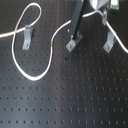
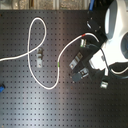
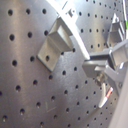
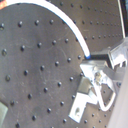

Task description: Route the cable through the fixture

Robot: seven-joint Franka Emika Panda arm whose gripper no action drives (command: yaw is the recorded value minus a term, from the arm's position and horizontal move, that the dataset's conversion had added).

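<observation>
The bulky, rounded white plastic arm housing point(image 2: 116, 31) carries black joint sections and thin black cables. Its gripper point(image 3: 102, 65) has angular grey metal fingers point(image 3: 119, 54) with dull scuffed faces.

The arm's white body point(image 2: 116, 35) fills the second exterior view's right side, bulky and rounded, reaching over the dark surface point(image 2: 30, 105). In the first exterior view only its lower end shows at the top edge: a dark link point(image 1: 76, 22) slanting downward beside a pale housing. The gripper point(image 3: 102, 67) appears in the first wrist view as grey metal fingers point(image 3: 120, 52) angled low toward the surface, their tips close together. Whether anything sits between them cannot be told from these blurred pictures.
</observation>
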